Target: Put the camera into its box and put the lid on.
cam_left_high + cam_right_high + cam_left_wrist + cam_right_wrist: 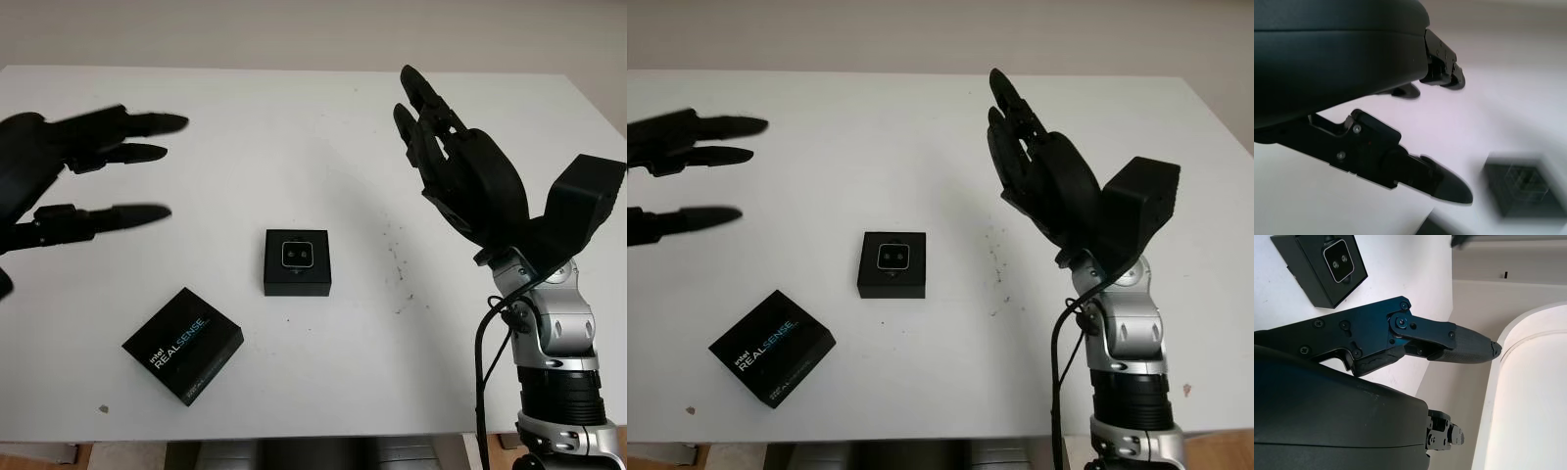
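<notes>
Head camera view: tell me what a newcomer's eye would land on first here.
The two black hands stand out most: the left hand is raised over the left side of the white table, and the right hand is raised on the right, both open and holding nothing. Between them sits the open box with the camera already inside. Its lid, printed REALSENSE, lies nearer the front left.

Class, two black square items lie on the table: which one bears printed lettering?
The lid nearest the table's front edge, printed "RealSense". The open box behind it shows the camera instead.
</notes>
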Robot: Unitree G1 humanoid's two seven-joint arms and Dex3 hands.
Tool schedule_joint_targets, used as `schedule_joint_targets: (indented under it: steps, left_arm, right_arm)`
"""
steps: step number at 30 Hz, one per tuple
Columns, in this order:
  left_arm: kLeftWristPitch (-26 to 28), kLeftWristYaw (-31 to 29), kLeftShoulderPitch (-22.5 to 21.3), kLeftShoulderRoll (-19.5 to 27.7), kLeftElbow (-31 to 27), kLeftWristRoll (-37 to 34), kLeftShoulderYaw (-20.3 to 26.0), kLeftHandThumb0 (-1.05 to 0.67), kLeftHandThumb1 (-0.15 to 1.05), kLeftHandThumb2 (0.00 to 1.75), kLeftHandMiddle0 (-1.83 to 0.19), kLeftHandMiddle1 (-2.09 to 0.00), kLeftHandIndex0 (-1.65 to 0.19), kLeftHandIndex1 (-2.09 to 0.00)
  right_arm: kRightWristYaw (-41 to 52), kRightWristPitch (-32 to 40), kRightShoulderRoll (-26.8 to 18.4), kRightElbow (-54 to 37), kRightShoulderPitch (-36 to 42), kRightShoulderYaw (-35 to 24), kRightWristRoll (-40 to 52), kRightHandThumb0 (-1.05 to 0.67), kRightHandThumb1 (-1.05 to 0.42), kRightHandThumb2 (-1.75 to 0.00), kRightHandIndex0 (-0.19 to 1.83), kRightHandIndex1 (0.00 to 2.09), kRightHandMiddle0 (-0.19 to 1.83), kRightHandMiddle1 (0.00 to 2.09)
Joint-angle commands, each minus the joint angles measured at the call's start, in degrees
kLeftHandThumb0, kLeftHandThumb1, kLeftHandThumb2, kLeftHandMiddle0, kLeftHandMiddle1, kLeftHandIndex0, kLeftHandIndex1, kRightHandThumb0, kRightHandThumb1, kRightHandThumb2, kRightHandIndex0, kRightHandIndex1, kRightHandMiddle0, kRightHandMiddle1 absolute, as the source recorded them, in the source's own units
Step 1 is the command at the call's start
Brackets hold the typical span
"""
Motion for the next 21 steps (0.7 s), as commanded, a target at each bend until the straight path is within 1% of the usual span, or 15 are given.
schedule_joint_targets:
  steps: [1,3,5,11,13,16,18,21]
  left_arm:
    - [-3.34,-1.82,0.72,2.19,-0.6,2.24,-2.95,-0.85,0.82,0.05,0.07,-0.02,0.08,-0.02]
    - [-5.23,-3.31,0.99,3.3,-1.62,4.77,-4.93,-0.85,0.82,0.05,0.11,-0.02,0.13,-0.02]
    - [-6.52,-4.53,1.38,3.67,-2.92,6.85,-6.25,-0.8,0.8,0.05,0.13,-0.03,0.16,-0.02]
    - [-10.99,-6.1,2.68,3.5,-5.2,10.73,-7.88,-0.73,0.73,0.03,0.08,-0.06,0.14,-0.05]
    - [-11.53,-6.72,3.01,3.17,-5.72,11.25,-8.57,-0.72,0.72,0.04,0.06,-0.07,0.12,-0.06]
    - [-11.77,-7.21,2.95,2.64,-5.8,11.7,-9.54,-0.69,0.74,0.05,0.07,-0.06,0.12,-0.06]
    - [-10.9,-7.76,2.66,2.32,-6.09,12.01,-10.67,-0.68,0.75,0.06,0.08,-0.05,0.14,-0.05]
    - [-11.6,-6.62,2.89,1.05,-5.64,13.27,-12.26,-0.74,0.74,0.05,0.07,-0.06,0.13,-0.05]
  right_arm:
    - [-0.46,0.68,-0.93,-0.19,-0.93,-0.68,0.43,-0.65,-1.05,-0.64,-0.15,0.03,-0.11,0.03]
    - [-0.94,1.05,-0.9,-0.17,-0.88,-0.84,0.63,-0.64,-1.05,-0.64,-0.14,0.04,-0.1,0.04]
    - [-0.92,1.03,-1.15,0.08,-0.86,-0.86,0.69,-0.65,-1.05,-0.64,-0.14,0.04,-0.09,0.04]
    - [-2.16,2.62,-1.34,-0.83,-1.06,-1.15,1.06,-0.63,-1.05,-0.66,-0.12,0.05,-0.07,0.05]
    - [-2.33,3.2,-1.52,-0.87,-1.15,-1.4,1.47,-0.67,-1.05,-0.63,-0.12,0.05,-0.08,0.05]
    - [-2.32,3.43,-1.63,-0.8,-1.2,-1.39,1.79,-0.69,-1.05,-0.61,-0.13,0.05,-0.09,0.04]
    - [-2.41,3.25,-1.52,-0.67,-1.15,-1.17,1.78,-0.69,-1.05,-0.6,-0.13,0.05,-0.09,0.04]
    - [-2.72,3.17,-1.15,-0.99,-0.88,-0.88,1.85,-0.67,-1.05,-0.64,-0.14,0.05,-0.08,0.05]
